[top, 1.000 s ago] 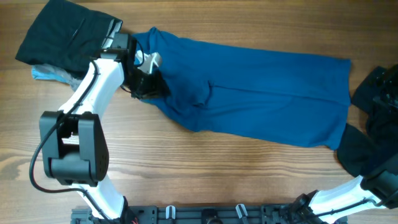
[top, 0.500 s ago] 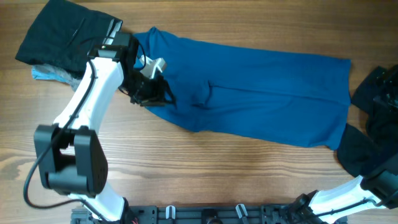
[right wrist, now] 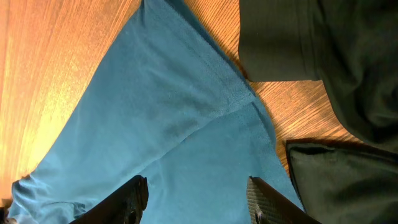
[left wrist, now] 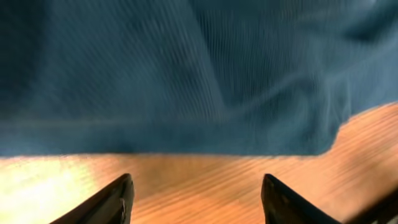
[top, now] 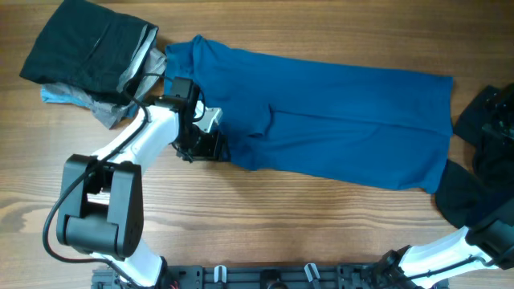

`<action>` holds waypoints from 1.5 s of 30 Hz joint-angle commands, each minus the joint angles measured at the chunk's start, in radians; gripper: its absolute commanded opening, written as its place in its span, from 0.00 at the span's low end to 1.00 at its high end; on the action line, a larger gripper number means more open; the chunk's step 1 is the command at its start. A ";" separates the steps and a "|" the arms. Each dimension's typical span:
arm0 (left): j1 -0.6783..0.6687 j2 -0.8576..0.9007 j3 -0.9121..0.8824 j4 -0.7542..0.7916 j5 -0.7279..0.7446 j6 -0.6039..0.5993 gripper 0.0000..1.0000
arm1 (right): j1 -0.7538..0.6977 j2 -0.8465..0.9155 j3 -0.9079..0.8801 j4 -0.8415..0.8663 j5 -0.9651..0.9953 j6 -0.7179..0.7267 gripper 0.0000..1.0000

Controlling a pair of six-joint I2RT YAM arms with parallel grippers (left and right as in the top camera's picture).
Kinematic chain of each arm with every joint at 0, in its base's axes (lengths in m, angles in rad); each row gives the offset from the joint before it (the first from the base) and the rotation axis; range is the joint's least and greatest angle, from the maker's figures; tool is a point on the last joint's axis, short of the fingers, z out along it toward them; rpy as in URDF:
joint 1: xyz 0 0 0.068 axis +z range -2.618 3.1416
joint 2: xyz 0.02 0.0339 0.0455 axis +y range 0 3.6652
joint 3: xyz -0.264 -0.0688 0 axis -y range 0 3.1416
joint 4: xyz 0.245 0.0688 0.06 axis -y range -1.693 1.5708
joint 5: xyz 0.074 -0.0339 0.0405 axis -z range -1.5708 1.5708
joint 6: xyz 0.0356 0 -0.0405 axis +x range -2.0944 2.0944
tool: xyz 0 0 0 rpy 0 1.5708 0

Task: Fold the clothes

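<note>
- The blue shirt (top: 337, 120) is laid out flat along the middle of the wooden counter (top: 281, 217), stretched from left to right with its long edges roughly straight.
- The left tool (top: 210, 147) is seen at the shirt's lower left edge, low over the counter.
- In the left wrist view, the left tool (left wrist: 196, 202) is shown with its jaws spread wide apart. Nothing is held; only bare wood is seen between them, and the shirt's hem lies just ahead.
- The right tool (right wrist: 196, 202) is parted about halfway and grips nothing. It is held above the shirt's far right corner.
- A black garment (top: 80, 48) is bunched at the counter's top left corner, with a grey piece (top: 120, 104) and a light-blue piece (top: 60, 95) tucked under its lower edge.
- More black clothing (top: 490, 128) is heaped at the right edge, just beside the shirt's right end; its folds are also seen in the right wrist view.
</note>
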 commanded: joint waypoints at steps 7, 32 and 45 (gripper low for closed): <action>0.004 0.042 -0.041 0.103 -0.076 -0.024 0.63 | 0.002 -0.003 -0.007 -0.003 0.010 -0.009 0.56; -0.024 0.093 -0.037 0.091 -0.093 -0.080 0.04 | 0.002 -0.003 -0.007 -0.008 0.010 -0.008 0.55; -0.024 0.047 0.319 -0.355 -0.074 -0.100 0.04 | 0.002 -0.003 -0.007 -0.011 0.014 -0.001 0.56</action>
